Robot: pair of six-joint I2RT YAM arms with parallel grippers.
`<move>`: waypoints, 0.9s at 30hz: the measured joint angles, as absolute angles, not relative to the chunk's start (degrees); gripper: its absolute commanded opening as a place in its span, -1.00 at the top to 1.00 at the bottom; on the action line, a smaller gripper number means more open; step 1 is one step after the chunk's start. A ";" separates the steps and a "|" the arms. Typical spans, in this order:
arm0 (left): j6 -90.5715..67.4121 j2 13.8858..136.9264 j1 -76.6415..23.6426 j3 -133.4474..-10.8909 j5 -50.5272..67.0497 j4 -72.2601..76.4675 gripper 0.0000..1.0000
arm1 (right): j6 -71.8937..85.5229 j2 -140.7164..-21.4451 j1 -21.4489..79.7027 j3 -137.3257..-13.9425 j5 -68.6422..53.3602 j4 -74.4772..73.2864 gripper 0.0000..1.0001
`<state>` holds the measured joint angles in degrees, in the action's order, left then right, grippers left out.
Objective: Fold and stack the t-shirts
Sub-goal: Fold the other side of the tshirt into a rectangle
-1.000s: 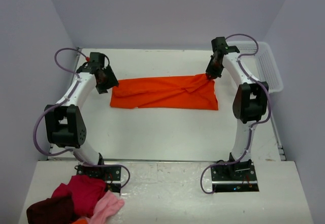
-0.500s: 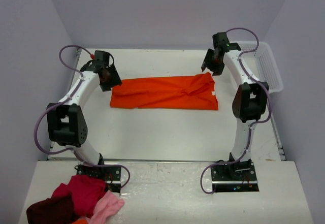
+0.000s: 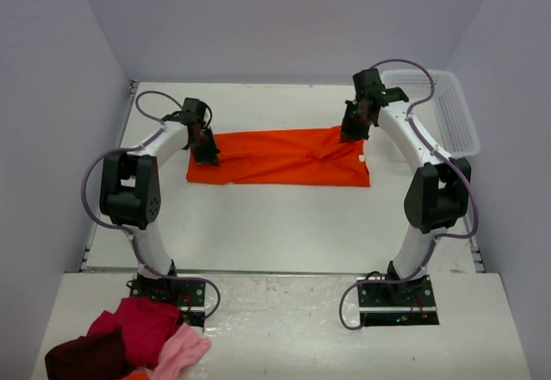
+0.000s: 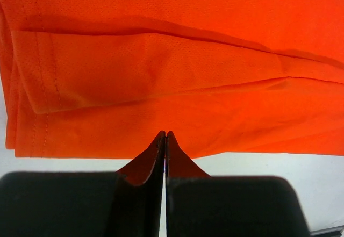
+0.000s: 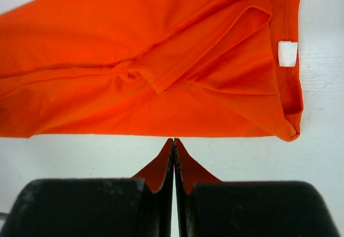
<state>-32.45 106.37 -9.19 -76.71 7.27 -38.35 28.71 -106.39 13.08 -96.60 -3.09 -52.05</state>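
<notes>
From right wrist only, t-shirt (image 5: pixel 134 59) label (image 5: pixel 287 53); left gripper (image 4: pixel 165 135), right gripper (image 5: pixel 173 140) closed, empty.

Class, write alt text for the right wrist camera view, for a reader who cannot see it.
A folded orange t-shirt lies across a white table, a small white label near its right edge. At bottom centre the right pincer is shut, its tips at the shirt's near edge; whether cloth is pinched cannot be told.

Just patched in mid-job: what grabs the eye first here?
A bright orange t-shirt, folded into a long strip, lies across mid-table. The left claw and right claw are shut at its two ends. A heap of red and pink clothes sits by the left arm's base.
</notes>
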 measured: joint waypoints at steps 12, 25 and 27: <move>-30.11 115.94 -9.13 -83.57 5.54 -37.87 1.00 | 28.93 -103.33 17.37 -90.91 -6.85 -51.44 1.00; -28.69 121.32 -4.38 -95.46 2.61 -38.70 1.00 | 28.86 -103.33 18.44 -90.39 -7.25 -51.53 1.00; -28.38 121.30 -3.29 -96.05 1.63 -38.76 1.00 | 28.86 -103.39 18.44 -90.39 -7.27 -51.53 1.00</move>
<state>-28.38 121.30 -3.29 -96.05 1.63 -38.76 28.86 -103.39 18.44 -90.39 -7.27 -51.53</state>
